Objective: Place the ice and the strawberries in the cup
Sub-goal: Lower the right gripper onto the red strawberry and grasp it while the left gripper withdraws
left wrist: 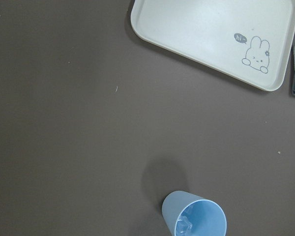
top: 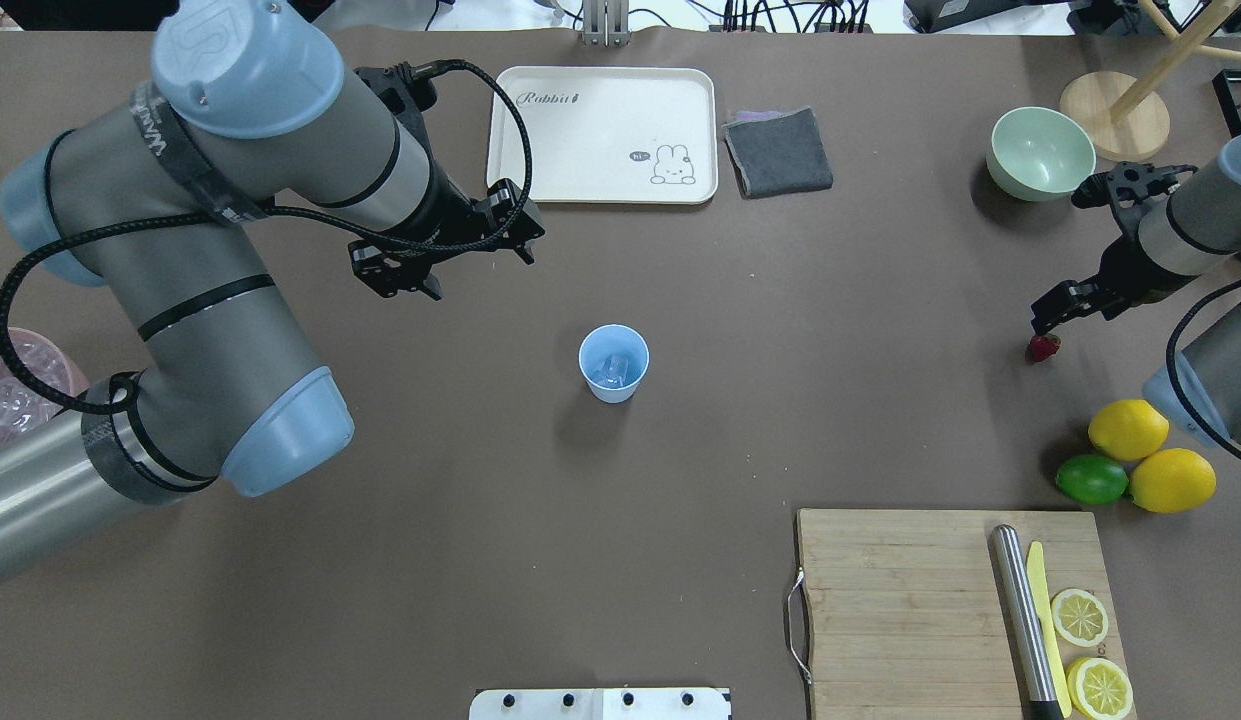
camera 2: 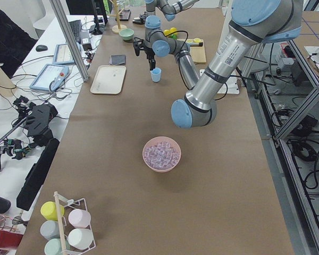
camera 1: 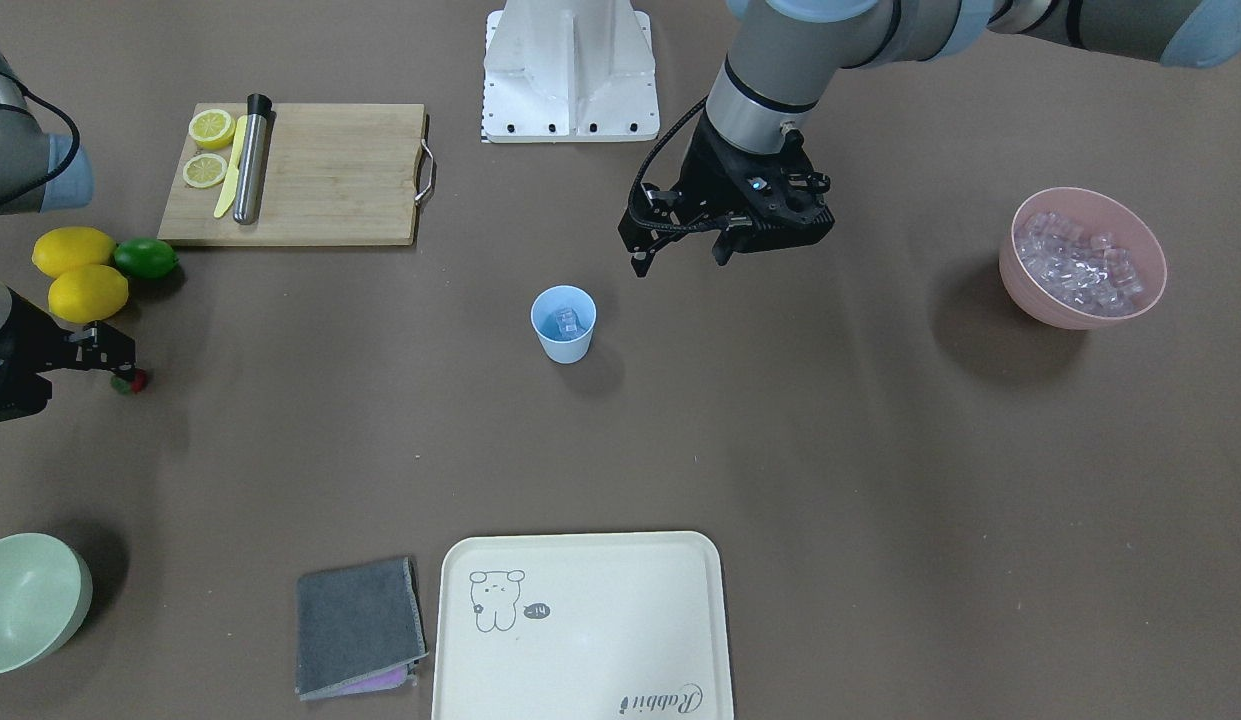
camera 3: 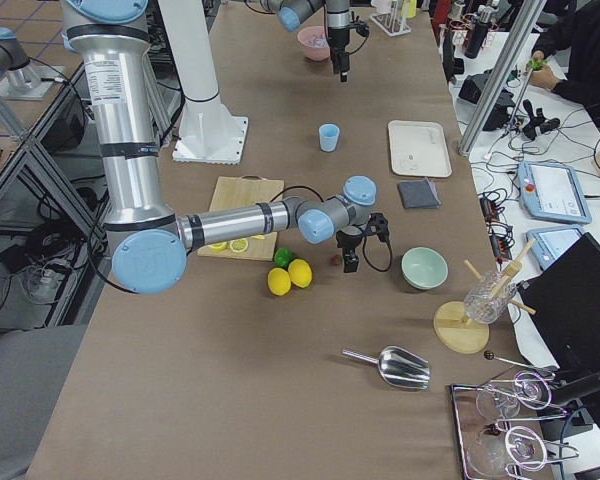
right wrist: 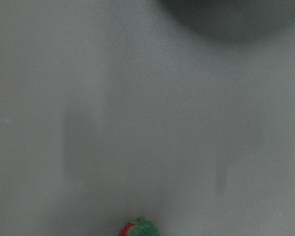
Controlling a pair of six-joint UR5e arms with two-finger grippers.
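Listing left to right, from the robot's side:

1. Pink bowl [camera 1: 1042,300], at the worktop's left edge: holds the stock of ice [camera 1: 1078,262].
2. Left claw [camera 1: 680,262]: jaws spread, empty, hovering between bowl and cup. Best held aloft, clear of the cup's mouth.
3. Cup [top: 614,362], worktop centre, upright; one ice cube [top: 612,370] inside.
4. Right claw [top: 1044,325], near the right edge: jaws spread. Strawberry [top: 1043,348] lies on the worktop just beneath its tips. Judged step: pick-up. Set the fingers either side of the berry, close gently, lift straight, and release only over the cup's mouth.
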